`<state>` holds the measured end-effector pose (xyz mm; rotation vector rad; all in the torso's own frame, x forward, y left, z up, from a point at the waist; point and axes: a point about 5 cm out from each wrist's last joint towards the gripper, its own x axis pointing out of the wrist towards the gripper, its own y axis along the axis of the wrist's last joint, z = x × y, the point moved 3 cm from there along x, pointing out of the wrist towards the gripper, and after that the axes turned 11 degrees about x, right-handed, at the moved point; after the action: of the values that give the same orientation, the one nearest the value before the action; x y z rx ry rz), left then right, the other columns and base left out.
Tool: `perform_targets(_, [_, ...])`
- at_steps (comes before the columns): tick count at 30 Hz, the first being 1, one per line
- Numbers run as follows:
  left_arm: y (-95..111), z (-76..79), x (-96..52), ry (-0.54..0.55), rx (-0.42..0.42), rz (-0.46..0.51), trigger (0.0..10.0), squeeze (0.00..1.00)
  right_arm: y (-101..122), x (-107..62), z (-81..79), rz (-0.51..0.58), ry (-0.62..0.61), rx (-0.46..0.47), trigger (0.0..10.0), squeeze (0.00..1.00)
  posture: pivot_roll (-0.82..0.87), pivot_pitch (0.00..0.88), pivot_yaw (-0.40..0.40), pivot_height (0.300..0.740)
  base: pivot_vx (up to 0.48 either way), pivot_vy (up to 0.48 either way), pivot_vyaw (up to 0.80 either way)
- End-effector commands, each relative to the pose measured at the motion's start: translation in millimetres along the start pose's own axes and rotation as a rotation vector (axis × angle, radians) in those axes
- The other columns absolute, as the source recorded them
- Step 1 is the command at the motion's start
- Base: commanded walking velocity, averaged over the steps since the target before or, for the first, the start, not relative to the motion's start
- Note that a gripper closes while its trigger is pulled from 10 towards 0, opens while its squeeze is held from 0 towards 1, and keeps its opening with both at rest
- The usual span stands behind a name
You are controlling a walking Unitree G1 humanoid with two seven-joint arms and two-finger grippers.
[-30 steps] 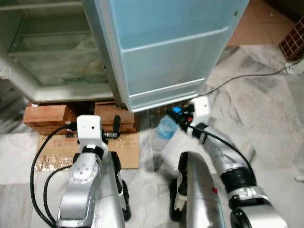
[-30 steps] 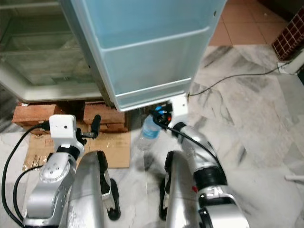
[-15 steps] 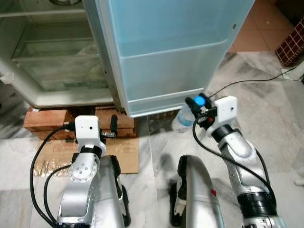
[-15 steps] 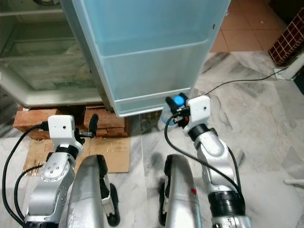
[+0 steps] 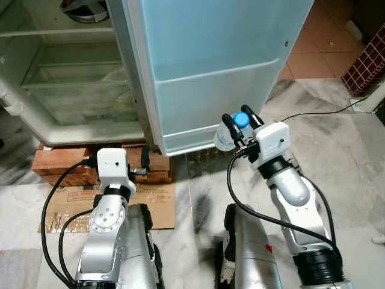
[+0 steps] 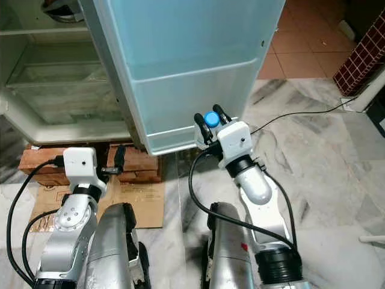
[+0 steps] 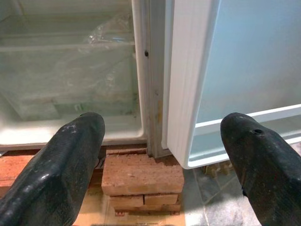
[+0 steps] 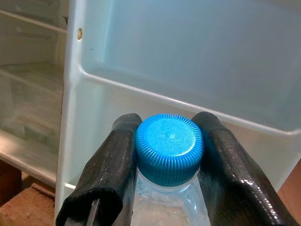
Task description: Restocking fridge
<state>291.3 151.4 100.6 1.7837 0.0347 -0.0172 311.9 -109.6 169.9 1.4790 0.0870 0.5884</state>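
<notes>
Seemingly ready to load, in the left eye view the right claw (image 5: pixel 240 124) was clamped on a water bottle (image 5: pixel 227 136) by its blue cap (image 5: pixel 240 119), the bottle's long axis running from claw toward the fridge door's lower shelf (image 5: pixel 210 99) just beyond; its front wall stood between.

From the right wrist, both fingers (image 8: pixel 109 173) hugged the cap.

From the left wrist, the left claw (image 7: pixel 162 155) gaped, empty, facing bricks (image 7: pixel 141 181) under the fridge.
</notes>
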Motion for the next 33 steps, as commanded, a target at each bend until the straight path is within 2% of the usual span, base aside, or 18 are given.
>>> perform_targets(1, [-2.8,0.4,-1.6,-0.005,0.005,-0.002,10.0,0.0,5.1,2.9,-10.1,0.039,0.03,-0.012,10.0,0.0,0.02,0.115,0.005,0.568,0.0,0.0,0.0])
perform_targets(5, [5.3,2.8,-3.8,-0.027,-0.009,0.044,10.0,0.0,16.9,13.4,-30.2,0.122,0.132,-0.048,10.0,0.0,0.03,0.138,0.003,0.568,0.068,0.0,0.0])
perform_targets(9, [4.1,2.1,-5.8,-0.027,-0.006,0.044,10.0,0.0,20.1,18.8,-29.9,0.14,0.159,-0.105,10.0,0.0,0.04,0.148,0.001,0.568,0.309,0.0,0.0])
perform_targets(12, [3.3,2.2,-6.1,-0.027,-0.006,0.043,10.0,0.0,19.7,18.8,-28.3,0.141,0.16,-0.11,10.0,0.0,0.04,0.148,0.002,0.568,0.328,0.0,0.3])
perform_targets(16, [2.2,0.9,-4.3,-0.006,0.001,0.028,10.0,0.0,15.6,20.0,-21.0,0.102,0.099,-0.063,10.0,0.0,0.04,0.143,0.001,0.568,0.079,0.0,0.0])
perform_targets(19, [-1.8,0.7,-4.7,-0.008,-0.002,0.018,10.0,0.0,3.1,14.4,-18.4,0.033,0.045,-0.046,10.0,0.0,0.03,0.131,0.0,0.568,0.0,0.0,0.0])
perform_targets(21, [-3.9,0.7,-5.3,-0.011,-0.003,0.013,10.0,0.0,-0.5,10.8,-18.1,0.01,0.039,0.012,10.0,0.0,0.02,0.123,0.001,0.568,0.0,0.0,0.0])
perform_targets(23, [-5.5,1.3,-5.2,-0.016,-0.003,0.011,10.0,0.0,-2.5,8.5,-13.8,0.002,-0.009,0.068,10.0,0.0,0.02,0.107,0.005,0.573,0.0,0.0,0.0])
perform_targets(26, [-5.6,2.4,-2.7,-0.02,-0.007,0.014,10.0,0.0,-1.3,11.2,-12.4,0.013,-0.036,0.106,10.0,0.0,0.01,0.088,0.009,0.593,0.0,0.0,0.0])
perform_targets(33, [1.6,2.5,10.5,-0.016,-0.007,0.042,10.0,0.0,5.3,20.9,-13.1,0.029,-0.053,0.115,10.0,0.0,0.01,0.048,0.018,0.632,0.0,0.0,0.0])
